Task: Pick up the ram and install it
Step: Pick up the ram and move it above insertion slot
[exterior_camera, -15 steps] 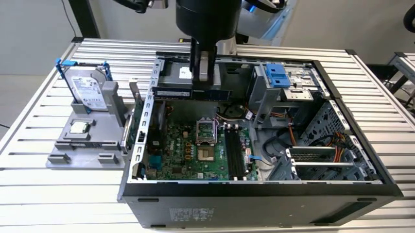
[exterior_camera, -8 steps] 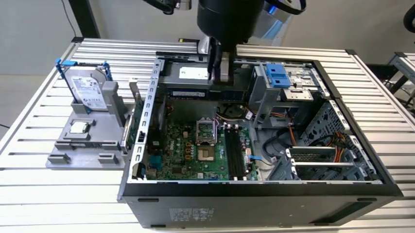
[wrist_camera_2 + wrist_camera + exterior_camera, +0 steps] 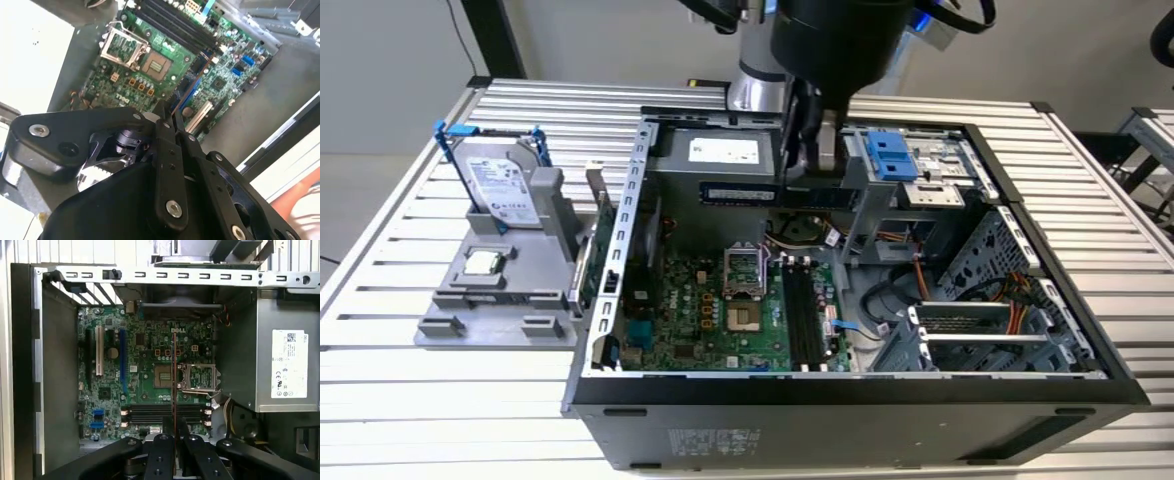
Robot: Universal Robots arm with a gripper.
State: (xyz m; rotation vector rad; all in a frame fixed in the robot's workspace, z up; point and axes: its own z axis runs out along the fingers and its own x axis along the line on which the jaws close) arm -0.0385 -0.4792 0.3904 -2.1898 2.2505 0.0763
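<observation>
The ram (image 3: pixel 744 192), a thin dark-blue stick, hangs level above the open computer case, with my gripper (image 3: pixel 807 175) shut on it. In the first wrist view the ram (image 3: pixel 174 380) shows edge-on as a thin line running out from between the black fingers (image 3: pixel 161 455), crossing over the motherboard. The black memory slots (image 3: pixel 803 315) lie below and apart from it, beside the processor socket (image 3: pixel 744 290). The slots (image 3: pixel 165 414) run across the ram's line in the first wrist view. In the second wrist view my gripper (image 3: pixel 170 117) is pressed together above the green board and the slots (image 3: pixel 170 22).
A grey holder (image 3: pixel 494 300) at the exterior view's left carries a silver hard drive with blue rails (image 3: pixel 500 185) and a small square chip (image 3: pixel 483 262). The case walls (image 3: pixel 607 270), the power supply (image 3: pixel 720 160) and the drive cage (image 3: pixel 987 330) surround the motherboard.
</observation>
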